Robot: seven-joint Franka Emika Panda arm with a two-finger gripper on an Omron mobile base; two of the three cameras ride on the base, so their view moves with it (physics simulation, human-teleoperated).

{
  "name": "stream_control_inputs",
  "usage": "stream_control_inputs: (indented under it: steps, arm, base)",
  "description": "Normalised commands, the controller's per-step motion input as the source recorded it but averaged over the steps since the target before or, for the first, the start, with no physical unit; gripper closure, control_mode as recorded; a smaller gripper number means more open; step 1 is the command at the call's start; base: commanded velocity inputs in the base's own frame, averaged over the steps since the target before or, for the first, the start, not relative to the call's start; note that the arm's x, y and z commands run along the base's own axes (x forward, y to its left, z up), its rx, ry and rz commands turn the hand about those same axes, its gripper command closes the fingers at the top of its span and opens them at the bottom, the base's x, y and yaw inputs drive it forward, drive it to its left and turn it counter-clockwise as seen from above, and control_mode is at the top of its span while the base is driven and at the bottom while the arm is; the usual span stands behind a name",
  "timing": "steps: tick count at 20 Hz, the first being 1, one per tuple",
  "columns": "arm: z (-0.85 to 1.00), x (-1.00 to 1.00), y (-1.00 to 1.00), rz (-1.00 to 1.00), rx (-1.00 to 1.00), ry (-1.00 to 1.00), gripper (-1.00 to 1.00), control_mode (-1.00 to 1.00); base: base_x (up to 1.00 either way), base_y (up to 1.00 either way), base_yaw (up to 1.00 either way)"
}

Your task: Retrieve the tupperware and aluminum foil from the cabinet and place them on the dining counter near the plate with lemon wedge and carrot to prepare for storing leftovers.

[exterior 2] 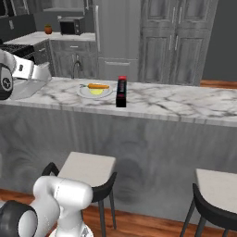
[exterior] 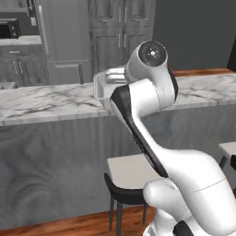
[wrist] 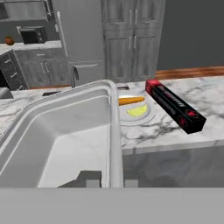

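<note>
Clamped on the near rim of the tupperware (wrist: 65, 140), the end effector (wrist: 107, 180) carries the clear tub over the marble worktop (wrist: 175, 135). Beyond and to its right lie the plate (wrist: 144, 117) with carrot (wrist: 130, 100) and lemon wedge (wrist: 138, 110), then the aluminum foil (wrist: 175, 106). Light, thin-walled and probably slick, the tub likely flexes; the rim grip suits it.

One tupperware (wrist: 65, 140), one aluminum foil (wrist: 175, 106) and one plate (wrist: 139, 114) are present. The plate bears one carrot (wrist: 130, 100) and one lemon wedge (wrist: 137, 111). Two stools (exterior 2: 88, 173) stand near.
</note>
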Motion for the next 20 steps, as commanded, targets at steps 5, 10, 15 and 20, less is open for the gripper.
stream_control_inputs:
  steps: [5, 10, 15, 20]
  arm:
    - [-0.41, 0.92, 0.15, 0.00, 0.00, 0.15, 1.00, -1.00]
    - [-0.38, 0.78, 0.25, 0.00, 0.00, 0.11, 1.00, -1.00]
    - [-0.35, 0.73, 0.16, 0.00, 0.00, 0.07, 1.00, -1.00]
    - [-0.33, 0.66, 0.12, 0.00, 0.00, 0.03, 1.00, -1.00]
  base:
    - [0.00, 0.00, 0.00]
    - [0.00, 0.00, 0.00]
    - [0.00, 0.00, 0.00]
    - [0.00, 0.00, 0.00]
